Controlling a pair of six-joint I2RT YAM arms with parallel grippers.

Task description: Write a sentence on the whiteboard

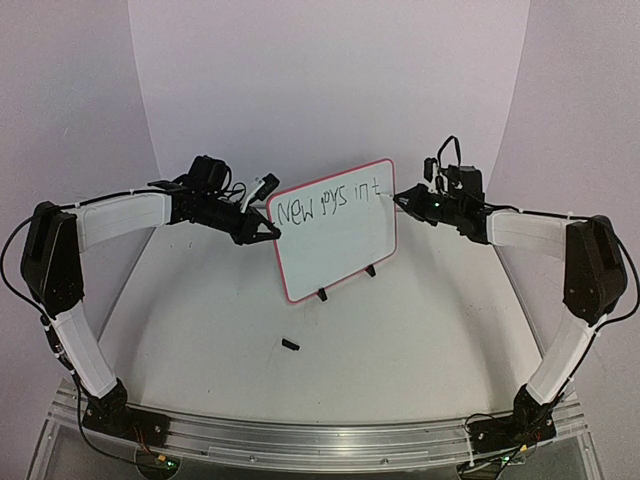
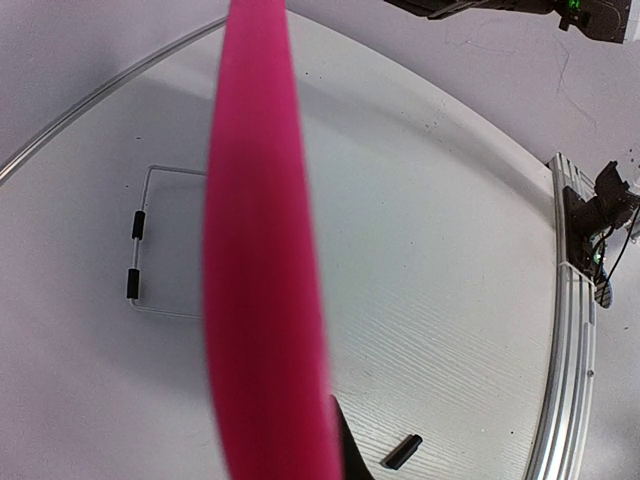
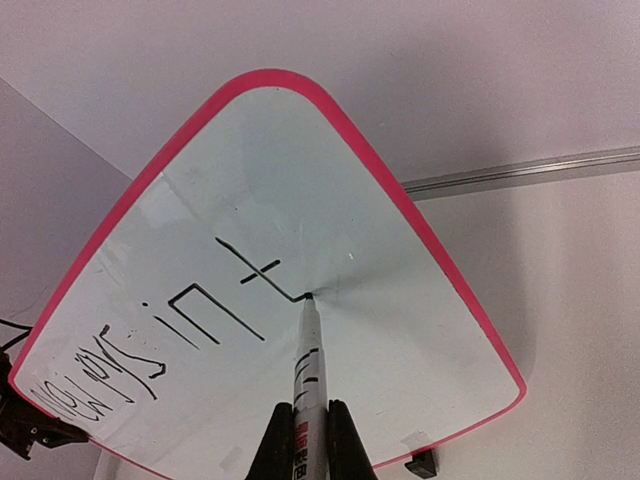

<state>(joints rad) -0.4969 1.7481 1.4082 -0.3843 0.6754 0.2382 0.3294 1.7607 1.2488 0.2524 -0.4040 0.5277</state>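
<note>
Right wrist view: right gripper (image 3: 303,440) clamps the marker (image 3: 308,350), long axis straight ahead, tip touching the whiteboard (image 3: 400,340) where the sentence (image 3: 175,325) ends; left gripper (image 1: 270,231) pinches its edge.

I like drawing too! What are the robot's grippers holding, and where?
The right gripper pinches the marker around its barrel; the left gripper clamps the whiteboard by its pink side frame.
</note>
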